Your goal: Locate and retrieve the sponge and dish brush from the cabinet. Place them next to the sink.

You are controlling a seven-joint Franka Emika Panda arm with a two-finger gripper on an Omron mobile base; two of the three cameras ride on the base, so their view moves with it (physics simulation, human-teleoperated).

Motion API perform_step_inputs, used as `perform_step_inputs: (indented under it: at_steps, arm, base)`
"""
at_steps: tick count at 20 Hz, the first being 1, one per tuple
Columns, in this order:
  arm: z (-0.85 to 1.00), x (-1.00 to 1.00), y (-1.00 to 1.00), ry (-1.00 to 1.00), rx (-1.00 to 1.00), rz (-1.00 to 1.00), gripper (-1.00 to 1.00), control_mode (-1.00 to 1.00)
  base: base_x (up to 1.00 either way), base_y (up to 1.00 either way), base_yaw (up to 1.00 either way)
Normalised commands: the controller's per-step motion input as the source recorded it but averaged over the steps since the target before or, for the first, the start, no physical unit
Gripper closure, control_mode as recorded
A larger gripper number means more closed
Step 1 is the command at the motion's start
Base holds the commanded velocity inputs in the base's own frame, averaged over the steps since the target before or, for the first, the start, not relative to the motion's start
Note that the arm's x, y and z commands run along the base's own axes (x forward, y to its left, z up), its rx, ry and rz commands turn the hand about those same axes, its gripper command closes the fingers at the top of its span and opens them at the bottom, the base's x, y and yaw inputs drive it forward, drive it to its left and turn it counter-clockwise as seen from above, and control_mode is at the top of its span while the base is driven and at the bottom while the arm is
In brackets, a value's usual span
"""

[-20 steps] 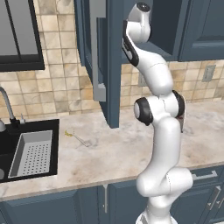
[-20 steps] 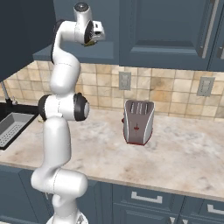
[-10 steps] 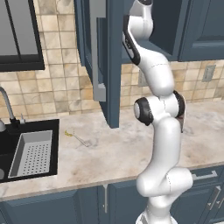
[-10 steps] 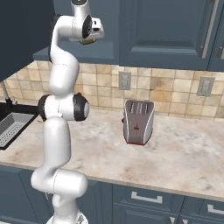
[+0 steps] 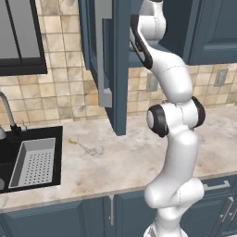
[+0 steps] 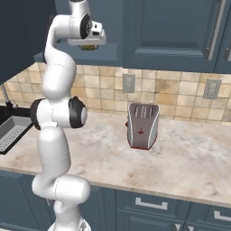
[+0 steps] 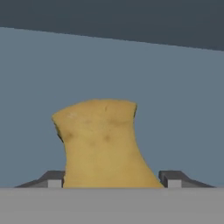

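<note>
Reaching into the cabinet [image 5: 118, 65], your gripper [image 7: 113, 181] stands wide, its 2 fingertips flanking the sponge [image 7: 103, 144], which is clamped between them.

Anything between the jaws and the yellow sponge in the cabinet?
Nothing visible. In the hand view the ochre-yellow sponge sits directly between the two dark fingertips, jaws closed on it from either side, with only the blue cabinet interior behind it.
</note>
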Motion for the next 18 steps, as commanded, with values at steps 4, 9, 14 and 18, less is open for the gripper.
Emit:
perform_step_inputs:
  at_steps: [4, 9, 14, 18]
  arm:
    - [-0.07, -0.72, 0.06, -0.07, 0.04, -0.13, 1.0, -1.0]
    - [-0.1, -0.69, 0.1, -0.2, 0.0, -0.04, 1.0, -1.0]
    - [-0.06, -0.82, 0.04, -0.18, 0.0, -0.02, 1.0, -1.0]
    - [-0.02, -0.99, 0.0, -0.14, 0.02, -0.04, 1.0, -1.0]
  base:
    - [0.0, 0.0, 0.0]
    - [0.0, 0.0, 0.0]
    - [0.0, 0.0, 0.0]
    - [0.0, 0.0, 0.0]
